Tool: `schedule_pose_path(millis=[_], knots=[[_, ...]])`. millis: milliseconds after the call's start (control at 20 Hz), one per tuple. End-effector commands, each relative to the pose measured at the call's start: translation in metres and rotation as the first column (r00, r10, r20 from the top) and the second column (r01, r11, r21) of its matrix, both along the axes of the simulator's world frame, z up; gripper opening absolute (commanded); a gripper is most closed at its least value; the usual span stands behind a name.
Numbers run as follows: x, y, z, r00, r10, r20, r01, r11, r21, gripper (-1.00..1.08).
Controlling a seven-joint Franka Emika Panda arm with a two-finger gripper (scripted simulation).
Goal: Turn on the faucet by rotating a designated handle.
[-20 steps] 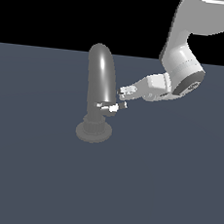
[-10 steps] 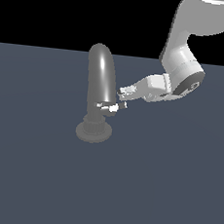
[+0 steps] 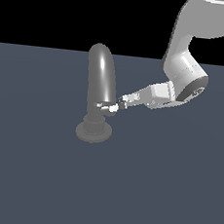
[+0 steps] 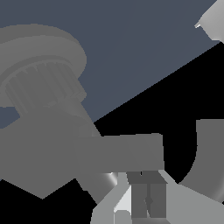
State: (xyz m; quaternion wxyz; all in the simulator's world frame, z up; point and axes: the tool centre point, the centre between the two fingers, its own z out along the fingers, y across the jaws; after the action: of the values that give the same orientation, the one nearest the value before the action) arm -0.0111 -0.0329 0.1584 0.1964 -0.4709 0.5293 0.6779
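Grey faucet [image 3: 99,90] hasn't budged over the last second, end effector [image 3: 115,107] moved slightly down at the handle [image 3: 106,105] low on its body, can't tell if it's actually clamped, but not stalled.

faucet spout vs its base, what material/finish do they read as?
Faucet spout: looks like polished grey metal, with a bright streak of highlight along the curve. It is a simulator render, so that is only the look. Base: same grey but duller, ridged around its collar, no clear highlight; possibly matte metal or plastic.
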Motion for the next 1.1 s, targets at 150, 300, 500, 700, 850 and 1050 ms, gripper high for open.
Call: schedule_pose_path(millis=[150, 300, 500, 700, 850, 1050], knots=[[-0.017, -0.008, -0.019, 1.000, -0.001, -0.011, 0.001, 1.000, -0.001, -1.00], [-0.009, -0.004, -0.016, 1.000, 0.002, 0.015, -0.002, 1.000, 0.001, -1.00], [-0.014, -0.007, -0.042, 1.000, 0.001, 0.004, -0.001, 1.000, 0.000, -1.00], [-0.019, -0.009, -0.067, 1.000, 0.000, -0.006, 0.000, 1.000, -0.001, -1.00], [-0.022, -0.010, -0.079, 1.000, -0.001, -0.011, 0.001, 1.000, -0.001, -1.00], [-0.001, -0.001, -0.048, 0.999, 0.015, 0.047, -0.016, 1.000, 0.013, -1.00]])
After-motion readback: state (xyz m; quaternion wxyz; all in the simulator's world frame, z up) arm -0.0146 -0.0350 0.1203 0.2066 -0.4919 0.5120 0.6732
